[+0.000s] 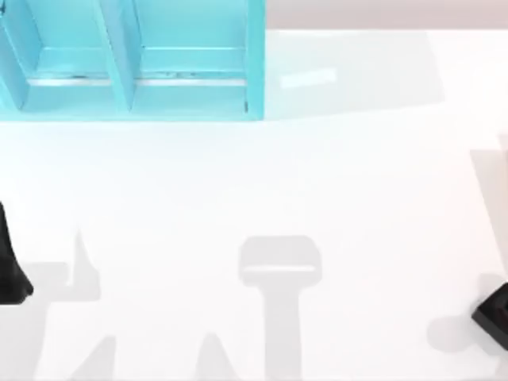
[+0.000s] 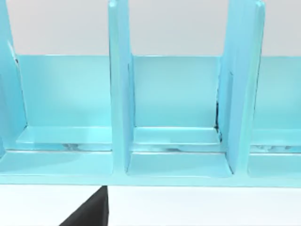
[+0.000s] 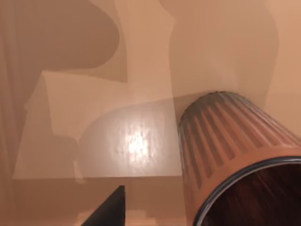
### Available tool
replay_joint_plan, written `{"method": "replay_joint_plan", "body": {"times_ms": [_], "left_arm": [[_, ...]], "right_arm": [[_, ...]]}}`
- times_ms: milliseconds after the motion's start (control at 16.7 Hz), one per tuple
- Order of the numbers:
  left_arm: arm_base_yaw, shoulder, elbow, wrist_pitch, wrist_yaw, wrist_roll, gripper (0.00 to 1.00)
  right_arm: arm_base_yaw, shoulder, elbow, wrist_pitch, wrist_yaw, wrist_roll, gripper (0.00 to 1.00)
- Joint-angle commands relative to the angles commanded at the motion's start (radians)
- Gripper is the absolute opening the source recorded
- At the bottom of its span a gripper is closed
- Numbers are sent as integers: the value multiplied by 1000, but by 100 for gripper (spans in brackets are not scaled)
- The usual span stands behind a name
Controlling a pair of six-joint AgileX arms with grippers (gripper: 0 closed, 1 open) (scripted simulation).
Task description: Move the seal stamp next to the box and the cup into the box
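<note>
Two arms at the table edges, turquoise box at the far left.

Left arm sits low at the left edge; its wrist view faces the box's open compartments, one dark fingertip in front; finger spread cannot be told. Right arm sits at the right edge. Cup, ribbed copper, stands close beside the right gripper, one dark fingertip near it; grip cannot be told.

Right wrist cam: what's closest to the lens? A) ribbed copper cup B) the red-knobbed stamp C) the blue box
A: the ribbed copper cup sits close to the right wrist camera, its dark inside facing the lens; the blue box stands at the table's far left in the top view.
</note>
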Motion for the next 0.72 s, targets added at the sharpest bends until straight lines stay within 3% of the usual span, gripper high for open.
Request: {"method": "replay_joint_plan", "body": {"times_ms": [480,720], "left_arm": [[0,0,0,0,0,0,100],[0,0,0,0,0,0,100]], "right_arm": [[-6,-2,16,8,-9,-9,100],[-25,-6,169,-38,-60,-40,100]]}}
